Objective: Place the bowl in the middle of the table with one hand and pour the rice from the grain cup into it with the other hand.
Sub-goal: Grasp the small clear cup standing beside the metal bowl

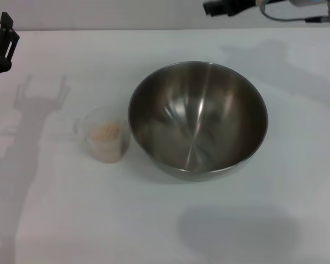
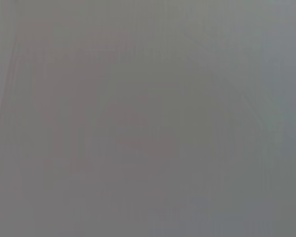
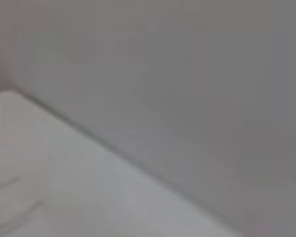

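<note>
The steel bowl (image 1: 198, 118) stands upright near the middle of the white table (image 1: 165, 220), and its inside is bare. The clear grain cup (image 1: 104, 135) stands just left of the bowl, close to its rim, with a small heap of rice (image 1: 106, 132) in it. My left gripper (image 1: 6, 37) hangs above the table's far left, well apart from the cup, with its black fingers spread and empty. My right gripper (image 1: 223, 7) is at the far back right, beyond the bowl, mostly cut off. The left wrist view shows only blank grey.
The right wrist view shows a table edge (image 3: 113, 148) against a grey wall. Arm shadows fall on the table's left side (image 1: 38, 110) and front (image 1: 236, 231).
</note>
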You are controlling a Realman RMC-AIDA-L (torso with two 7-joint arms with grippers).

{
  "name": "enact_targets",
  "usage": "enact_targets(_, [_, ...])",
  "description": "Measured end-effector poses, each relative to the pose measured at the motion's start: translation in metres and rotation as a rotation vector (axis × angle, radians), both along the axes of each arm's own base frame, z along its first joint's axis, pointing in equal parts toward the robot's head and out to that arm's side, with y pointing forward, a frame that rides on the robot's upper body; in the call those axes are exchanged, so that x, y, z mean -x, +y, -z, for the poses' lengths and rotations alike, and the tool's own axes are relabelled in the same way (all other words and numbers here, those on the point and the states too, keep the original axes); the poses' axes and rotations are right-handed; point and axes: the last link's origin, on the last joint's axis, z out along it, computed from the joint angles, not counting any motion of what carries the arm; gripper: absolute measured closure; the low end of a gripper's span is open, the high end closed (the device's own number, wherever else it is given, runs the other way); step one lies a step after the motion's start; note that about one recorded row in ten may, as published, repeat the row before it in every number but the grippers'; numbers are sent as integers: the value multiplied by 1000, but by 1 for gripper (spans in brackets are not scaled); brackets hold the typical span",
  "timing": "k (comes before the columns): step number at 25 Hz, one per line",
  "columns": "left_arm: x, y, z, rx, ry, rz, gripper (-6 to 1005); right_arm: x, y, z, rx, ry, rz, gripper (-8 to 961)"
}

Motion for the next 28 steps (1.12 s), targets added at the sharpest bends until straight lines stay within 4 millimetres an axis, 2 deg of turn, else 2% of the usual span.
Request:
enact_targets(4, [0,-1,0,1,2,3,172,7,-5,4,-217,-75,-220,439])
enact_targets(10, [-1,-1,0,2,3,6,171,10,-29,14,-579,-72,-425,416])
enact_targets(13, [0,-1,0,2,3,5,171,-1,-46,16,-814,-26,-473,416])
enact_targets(17, [-1,-1,0,-1,0,8,171,-29,-74,23,-1044,127,-492,416])
enact_targets(20, [-1,-3,0,-5,-1,12,171,-62,-100,21,-1139,314,-503,416])
enact_targets(23, [1,-7,-1,-10,-1,12,171,-95,-119,10,-1150,552,-469,416])
enact_targets(24, [3,-9,-2,-13,-2,10,171,-122,-126,4,-1111,686,-397,416])
enact_targets(25, [5,-13,-2,-17,-3,8,172,-122,-126,4,-1111,686,-397,416])
enact_targets(28, [9,-27,0,-14,-6,16,172,-161,-135,-7,-1060,813,-268,415])
